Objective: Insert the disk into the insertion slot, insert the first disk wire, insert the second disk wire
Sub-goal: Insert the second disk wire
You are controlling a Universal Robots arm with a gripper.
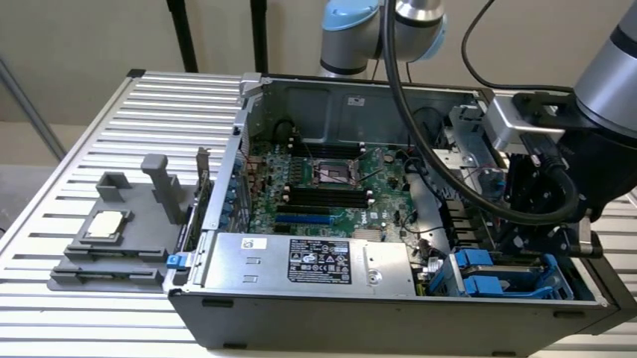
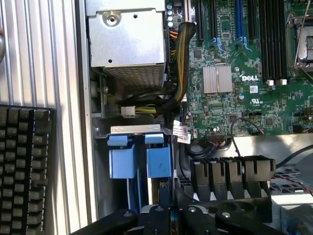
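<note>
Slatted metal table (image 1: 119, 112) carries an open PC case (image 1: 398, 313) lying on its side. Arm (image 1: 607, 89) comes in from the exterior view's right, wrist hanging low over the case's near corner on that side, a thick black cable (image 1: 438, 164) looping across the interior in front of it. Green motherboard (image 2: 244, 63) fills the middle, "DELL" printed in white beside a finned heatsink (image 2: 216, 78). Silver power-supply box (image 1: 309, 261) with a black label sits along the near wall; text too small to read. Grey holder block (image 1: 110, 239) with a small chip stands on the table outside the case, exterior view's left. Insertion slot (image 1: 508, 280) is in the near corner under the wrist, blue fittings (image 2: 139, 159) visible; the disk itself I can't make out. Sleeved wire bundle (image 2: 182, 63) runs from the power supply towards the cage. Gripper (image 2: 164, 210) is just above the blue tabs, closed, cannot tell whether on something. Black keyboard (image 2: 24, 166) lies on the table beside the case.
</note>
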